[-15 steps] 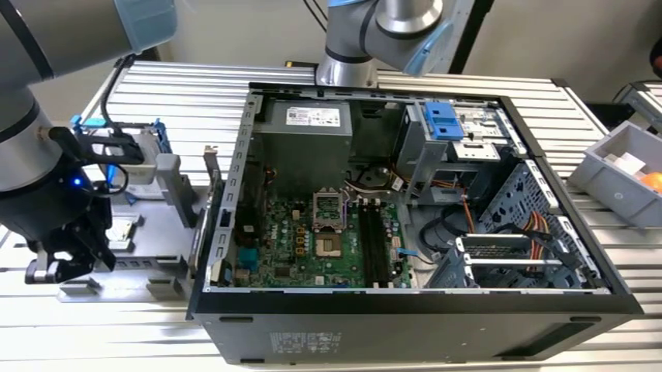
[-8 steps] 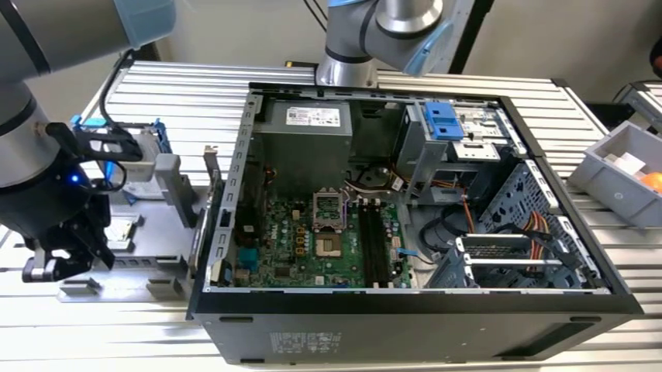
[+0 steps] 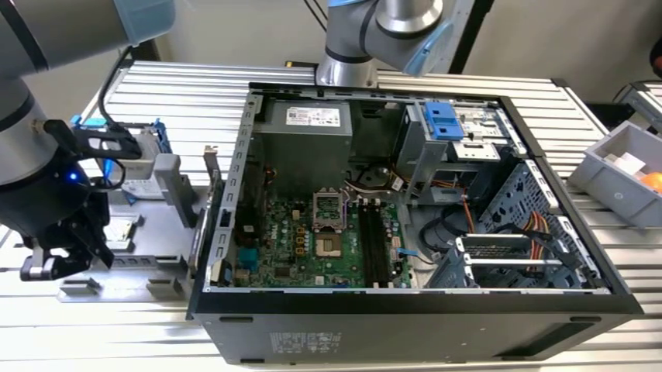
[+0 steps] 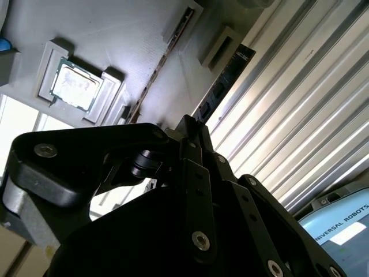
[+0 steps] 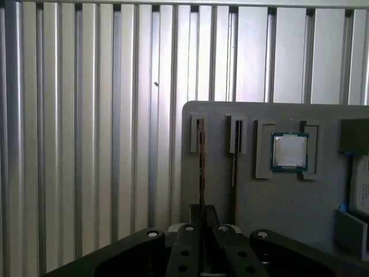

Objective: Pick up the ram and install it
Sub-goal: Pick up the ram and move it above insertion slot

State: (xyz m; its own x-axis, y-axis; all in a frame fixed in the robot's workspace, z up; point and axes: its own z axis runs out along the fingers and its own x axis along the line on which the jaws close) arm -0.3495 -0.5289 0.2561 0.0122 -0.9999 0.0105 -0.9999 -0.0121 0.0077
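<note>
Hovering low over the grey holder tray (image 5: 271, 202) beside the open computer case (image 3: 414, 318), gripper (image 5: 202, 210) drawn together, seemingly clamped on the ram (image 5: 202, 156), stick on edge above its slot, processor (image 5: 289, 152) nearby

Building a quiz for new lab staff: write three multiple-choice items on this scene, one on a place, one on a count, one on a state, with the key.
1. Where is the gripper? A. over the grey bin B. over the grey tray C. above the power supply
2. How many ram sticks stand in the tray's slots? A. one B. two C. four
3. The computer case is: A. open B. closed by a panel C. wrapped in foil
Key: 1 B, it hangs over the tray in the exterior view; 2 A, the first wrist view shows one still in its slot; 3 A, its motherboard lies exposed.
</note>
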